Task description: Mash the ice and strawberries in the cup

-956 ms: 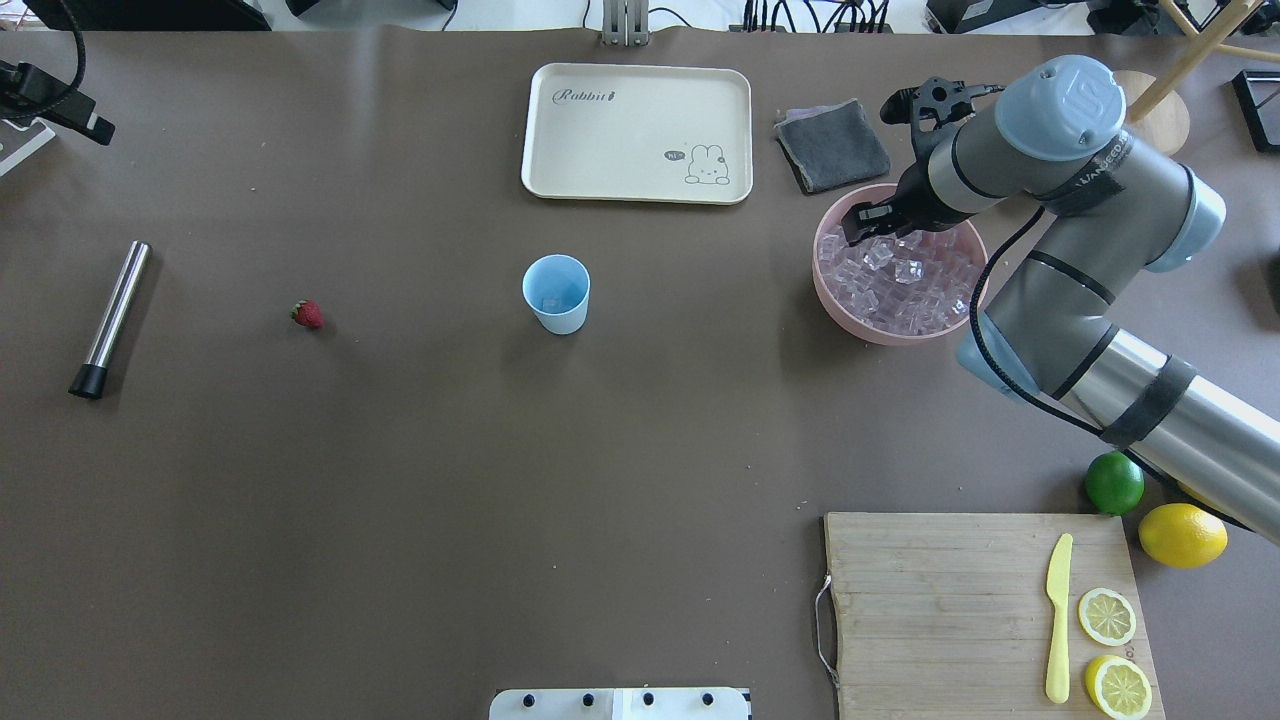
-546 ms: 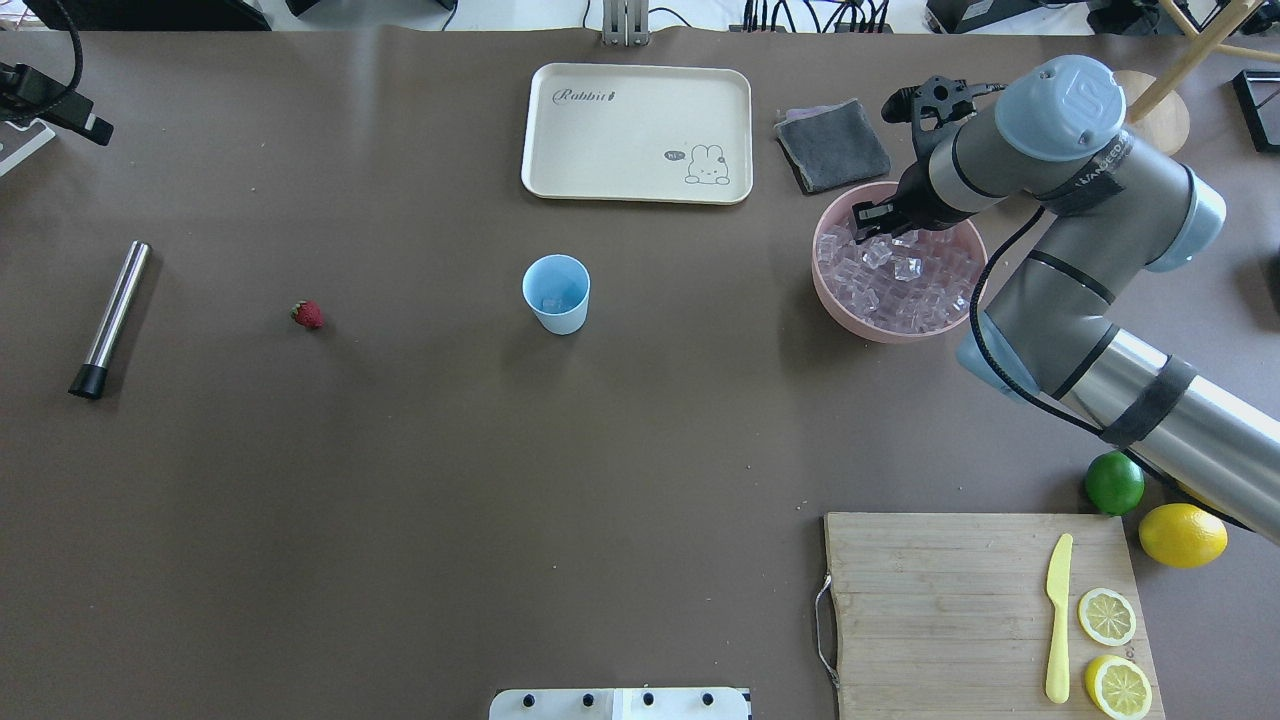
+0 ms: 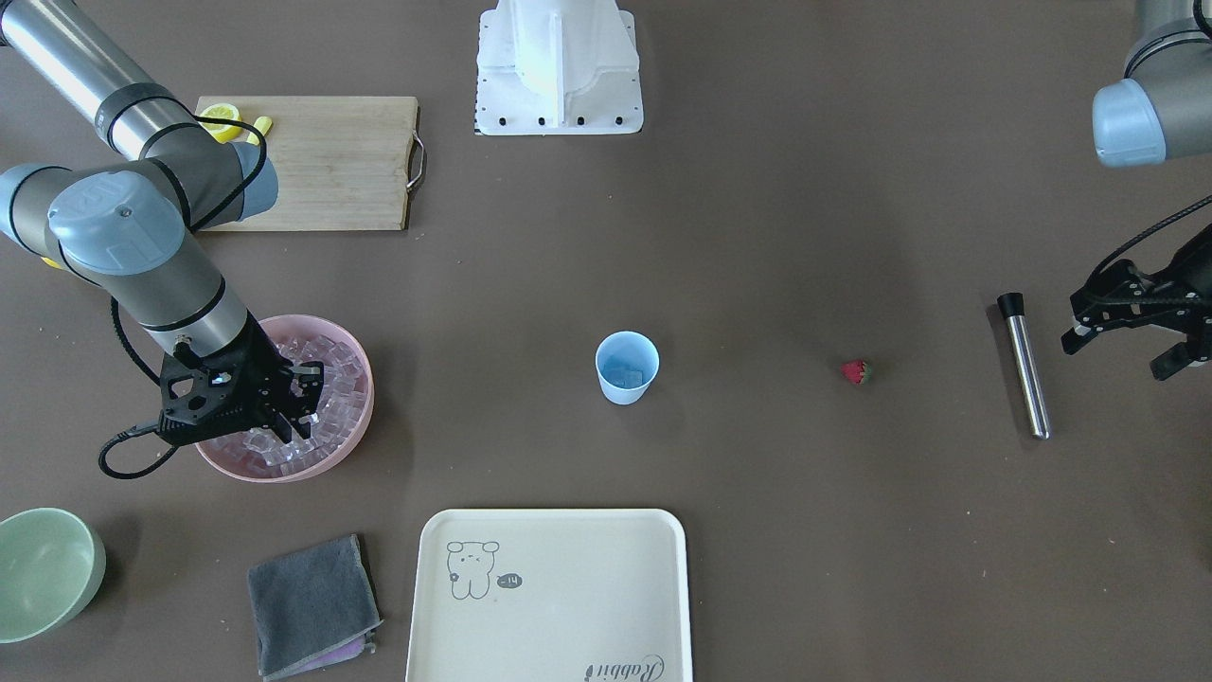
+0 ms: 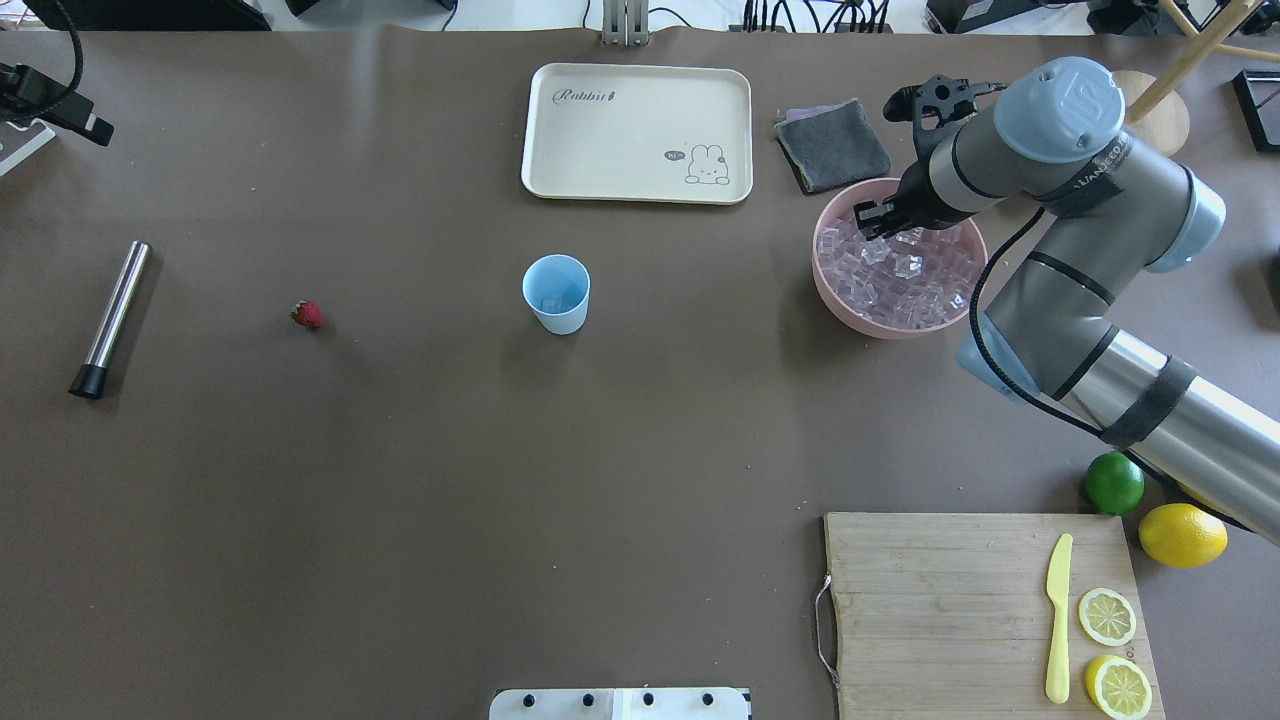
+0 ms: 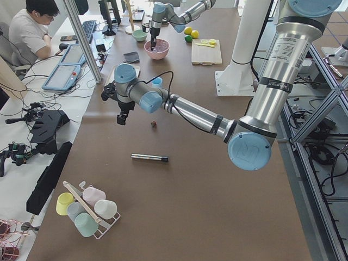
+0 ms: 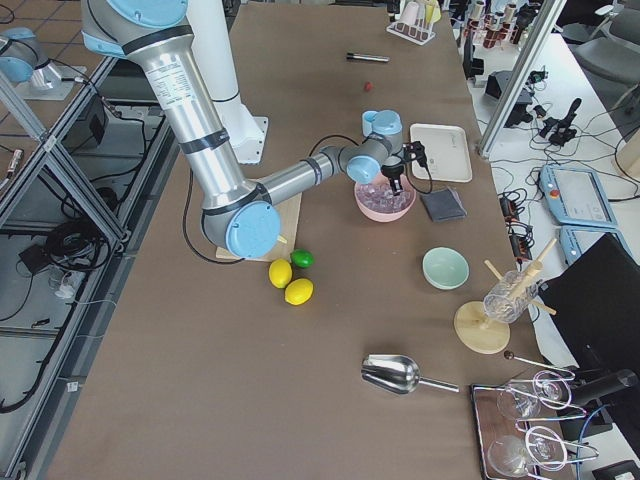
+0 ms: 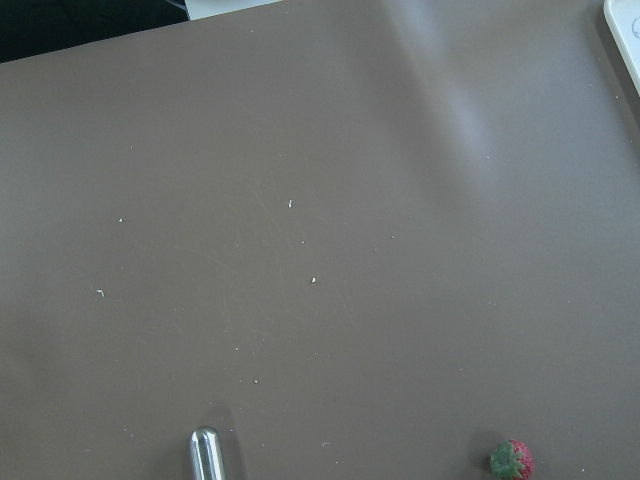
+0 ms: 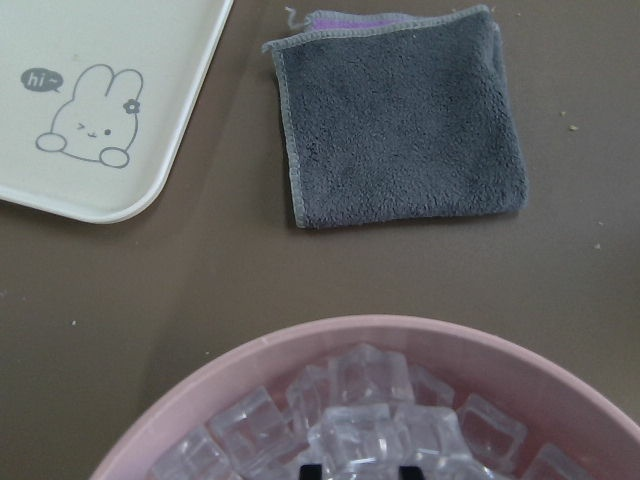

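Down among the ice (image 4: 905, 275) in the pink bowl (image 4: 820, 285), the right gripper (image 4: 873, 218) has its fingertips sunk between cubes with a gap showing, though whether they pinch one I cannot tell. The light blue cup (image 4: 556, 293) stands well apart toward the robot's left, mid-table, so any carry should run leftward. The strawberry (image 4: 308, 315) lies beyond it, nearer the released left gripper (image 3: 1122, 352)

Bare table (image 4: 700, 300) between cup (image 4: 556, 292) and pink bowl (image 4: 868, 322), passable; strawberry (image 4: 308, 315) lies alone, steel muddler (image 4: 110, 318) well apart; tray (image 4: 636, 132) sits beyond cup.
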